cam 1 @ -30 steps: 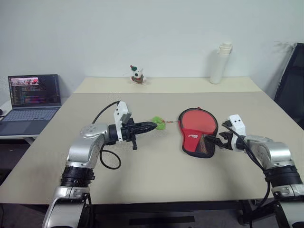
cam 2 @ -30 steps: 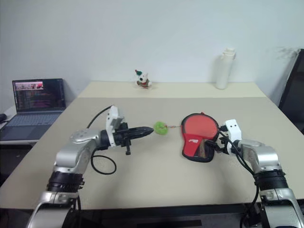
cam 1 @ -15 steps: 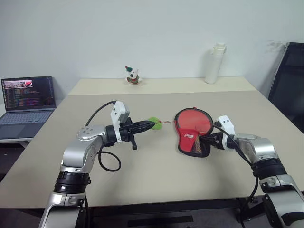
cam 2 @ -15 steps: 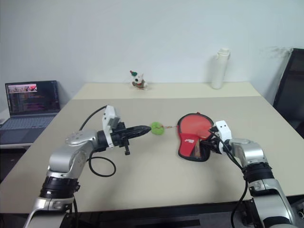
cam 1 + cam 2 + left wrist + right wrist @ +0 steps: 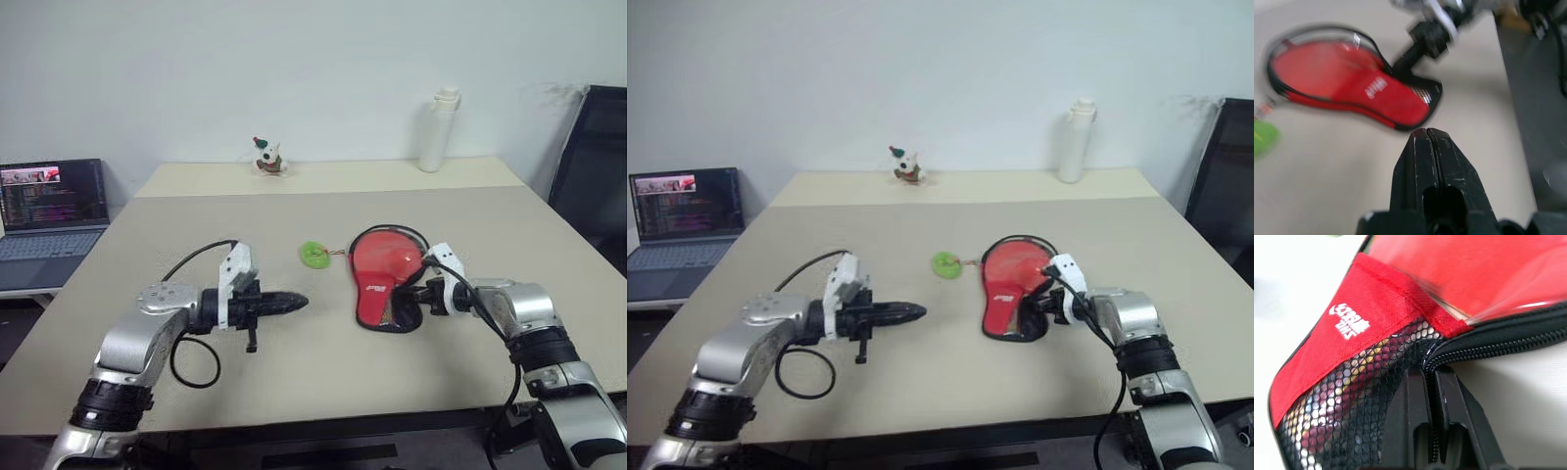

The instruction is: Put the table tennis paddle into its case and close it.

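While the zip case (image 5: 384, 279) lies flat on the bench (image 5: 323, 362) at centre, red face up, the right wrist view shows the paddle's striped handle (image 5: 1332, 431) through its black mesh. Pressed together, the right tool (image 5: 1432, 396) pinches the zipper edge at the case's 4 o'clock. At its 8 o'clock, well apart, the left tool (image 5: 294, 302) is pressed together, holding nothing. Beside the case at 10 o'clock sits a green fob (image 5: 314, 254).

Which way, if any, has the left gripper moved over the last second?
Yes. The left gripper, jaws shut, was at the green fob by the case; now it lies back toward the table's near edge, apart from the fob.
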Available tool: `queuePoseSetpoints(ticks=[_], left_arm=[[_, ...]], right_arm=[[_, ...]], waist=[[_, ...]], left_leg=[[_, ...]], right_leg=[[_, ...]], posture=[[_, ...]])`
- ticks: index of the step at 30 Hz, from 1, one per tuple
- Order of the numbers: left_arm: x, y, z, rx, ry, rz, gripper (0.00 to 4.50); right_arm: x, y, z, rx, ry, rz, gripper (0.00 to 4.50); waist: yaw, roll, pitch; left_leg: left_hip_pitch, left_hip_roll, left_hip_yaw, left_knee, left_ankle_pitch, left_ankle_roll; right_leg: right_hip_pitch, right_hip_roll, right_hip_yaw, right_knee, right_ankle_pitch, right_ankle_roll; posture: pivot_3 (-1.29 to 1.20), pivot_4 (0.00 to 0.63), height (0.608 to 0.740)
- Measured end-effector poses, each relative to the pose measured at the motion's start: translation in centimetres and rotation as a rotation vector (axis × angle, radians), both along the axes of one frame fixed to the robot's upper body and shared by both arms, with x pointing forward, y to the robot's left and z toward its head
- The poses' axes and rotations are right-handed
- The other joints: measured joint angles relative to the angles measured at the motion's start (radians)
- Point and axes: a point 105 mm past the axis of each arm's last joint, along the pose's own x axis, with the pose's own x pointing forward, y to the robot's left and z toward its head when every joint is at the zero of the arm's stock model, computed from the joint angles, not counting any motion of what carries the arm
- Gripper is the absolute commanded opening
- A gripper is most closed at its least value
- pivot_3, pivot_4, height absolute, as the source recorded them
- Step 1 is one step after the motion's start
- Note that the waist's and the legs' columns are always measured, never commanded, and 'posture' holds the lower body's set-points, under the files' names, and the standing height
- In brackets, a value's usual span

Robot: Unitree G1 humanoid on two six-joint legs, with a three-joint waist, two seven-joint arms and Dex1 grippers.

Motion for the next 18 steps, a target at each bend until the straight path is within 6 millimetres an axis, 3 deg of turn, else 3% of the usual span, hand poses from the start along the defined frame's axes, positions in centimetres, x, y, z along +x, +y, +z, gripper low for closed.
queuePoseSetpoints(ticks=[3, 8, 14, 18], left_arm=[[-1.0, 0.8, -1.4, 0.058, 0.045, -0.030, 0.00], [-1.3, 0.8, -1.4, 0.063, 0.047, -0.042, 0.00], [-2.2, 0.4, -1.6, 0.044, 0.071, -0.075, 0.00], [-2.4, 0.2, -1.5, 0.038, 0.068, -0.086, 0.00]], right_arm=[[-1.4, 1.0, -0.1, 0.008, 0.016, 0.048, 0.03], [-4.5, 2.0, -0.6, 0.024, 0.056, 0.113, 0.03], [-8.1, 1.8, -1.1, 0.021, 0.105, 0.160, 0.03], [-9.2, 1.3, -1.1, 0.024, 0.123, 0.145, 0.03]], waist=[[0.001, 0.000, 0.000], [0.009, 0.000, 0.000], [0.015, 0.000, 0.000], [0.017, 0.000, 0.000]], left_leg=[[-0.003, 0.001, -0.003, 0.000, 0.000, 0.000], [-0.004, 0.001, -0.004, 0.001, 0.000, 0.000], [-0.004, 0.000, -0.005, 0.001, 0.000, 0.000], [-0.003, 0.000, -0.004, 0.001, 0.000, 0.000]], right_leg=[[-0.001, 0.000, -0.001, 0.000, -0.001, -0.001], [-0.001, -0.001, -0.001, 0.000, -0.001, -0.001], [-0.001, -0.002, -0.002, -0.001, -0.001, 0.000], [-0.001, -0.002, -0.002, 0.000, -0.001, 0.000]], posture=[[0.00, 0.150, 0.740], [0.00, 0.150, 0.740], [0.00, 0.150, 0.740], [0.00, 0.150, 0.740]])
